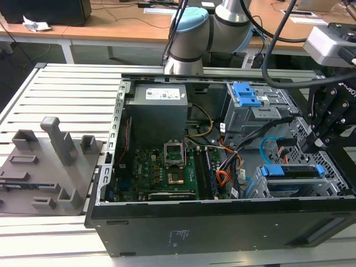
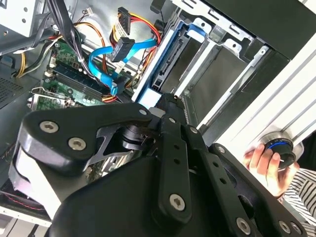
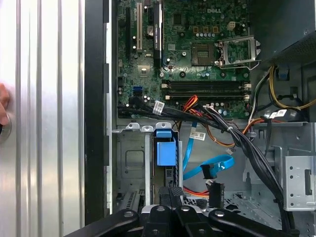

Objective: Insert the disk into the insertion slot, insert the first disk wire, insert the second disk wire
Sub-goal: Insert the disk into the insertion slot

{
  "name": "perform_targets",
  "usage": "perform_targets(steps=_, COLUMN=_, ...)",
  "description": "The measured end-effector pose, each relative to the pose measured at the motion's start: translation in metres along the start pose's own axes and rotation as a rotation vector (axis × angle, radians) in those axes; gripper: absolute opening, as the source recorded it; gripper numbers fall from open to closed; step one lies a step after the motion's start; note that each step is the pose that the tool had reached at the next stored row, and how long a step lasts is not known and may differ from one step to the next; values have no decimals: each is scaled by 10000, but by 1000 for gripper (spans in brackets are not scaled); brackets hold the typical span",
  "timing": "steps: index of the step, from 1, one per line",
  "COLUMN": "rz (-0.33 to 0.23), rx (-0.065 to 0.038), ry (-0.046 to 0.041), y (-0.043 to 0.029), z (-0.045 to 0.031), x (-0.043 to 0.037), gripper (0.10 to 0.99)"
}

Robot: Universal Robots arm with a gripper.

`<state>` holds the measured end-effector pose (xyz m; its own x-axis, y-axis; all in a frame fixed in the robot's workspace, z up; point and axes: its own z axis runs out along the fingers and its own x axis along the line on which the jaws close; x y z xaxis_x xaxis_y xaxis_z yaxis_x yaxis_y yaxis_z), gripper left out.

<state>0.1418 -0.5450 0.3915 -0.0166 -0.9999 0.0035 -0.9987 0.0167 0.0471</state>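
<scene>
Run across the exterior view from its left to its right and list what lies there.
grey fixture tray → motherboard → orange wire bundle → disk

A white label point(image 1: 164, 93) sits on the power supply point(image 1: 158, 119), at twelve o'clock from the motherboard point(image 1: 161, 172); its print is too small to read. At six o'clock from the board, a pale sticker point(image 1: 176, 238) on the case wall point(image 1: 233, 225) is equally illegible. In the first wrist view, white tags point(image 3: 158, 107) wrap the black cables point(image 3: 237, 140), and white lettering point(image 3: 213, 10) marks the board.
</scene>
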Motion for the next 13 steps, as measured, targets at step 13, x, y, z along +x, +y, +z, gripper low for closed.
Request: perform_targets(steps=13, rz=0, rx=-2, ry=1, y=-14, z=112, x=0, gripper=106)
